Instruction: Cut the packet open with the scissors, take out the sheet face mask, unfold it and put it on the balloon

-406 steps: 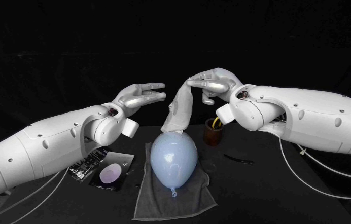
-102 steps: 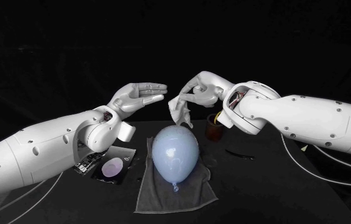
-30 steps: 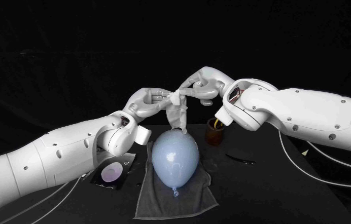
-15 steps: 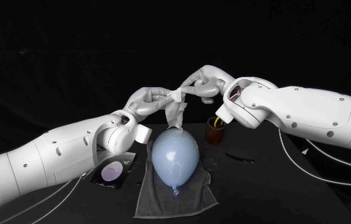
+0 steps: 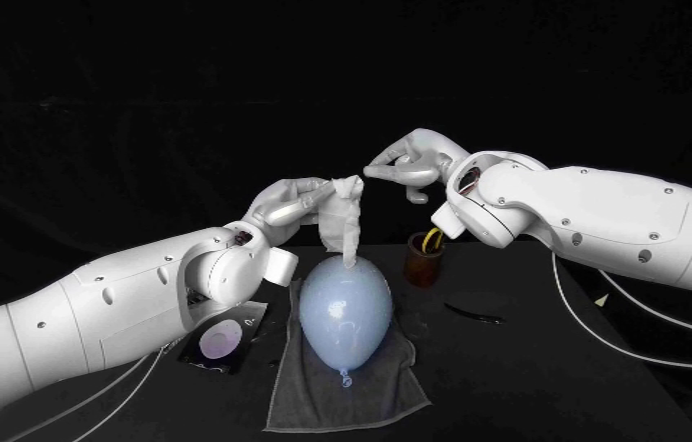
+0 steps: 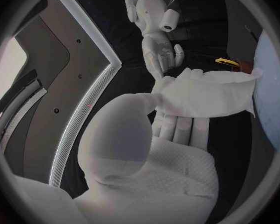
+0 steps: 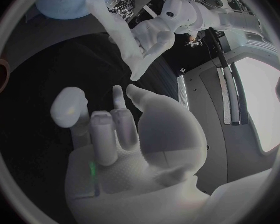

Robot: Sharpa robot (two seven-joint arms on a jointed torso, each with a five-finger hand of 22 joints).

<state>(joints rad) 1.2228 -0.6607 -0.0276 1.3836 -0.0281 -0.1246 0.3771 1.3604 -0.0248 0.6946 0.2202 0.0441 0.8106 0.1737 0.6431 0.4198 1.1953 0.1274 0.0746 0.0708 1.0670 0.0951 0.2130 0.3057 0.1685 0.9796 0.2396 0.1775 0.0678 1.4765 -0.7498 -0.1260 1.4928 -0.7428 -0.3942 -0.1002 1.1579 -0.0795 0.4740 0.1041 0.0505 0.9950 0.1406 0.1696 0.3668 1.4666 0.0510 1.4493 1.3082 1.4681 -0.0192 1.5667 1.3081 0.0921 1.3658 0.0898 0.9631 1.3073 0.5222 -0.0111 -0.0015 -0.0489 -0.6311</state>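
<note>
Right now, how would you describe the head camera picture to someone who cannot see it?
The left robot hand holds a crumpled white sheet face mask dangling down to a pale blue balloon lying on a grey cloth; the right robot hand hovers empty beside it.

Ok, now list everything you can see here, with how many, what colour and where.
Thin sheet face mask: one, white, hanging over the balloon.
Oval rubber balloon: one, pale blue, lying on the towel.
Cloth towel: one, grey, mid-table.
Flat packet: one, black, left of the towel.
Cup: one, brown, right of the balloon.
Scissors: one, yellow-handled, in the cup.
Small strip: one, dark, right of the towel.
Left hand: silver, holds the mask's top.
Right hand: silver, empty.
</note>
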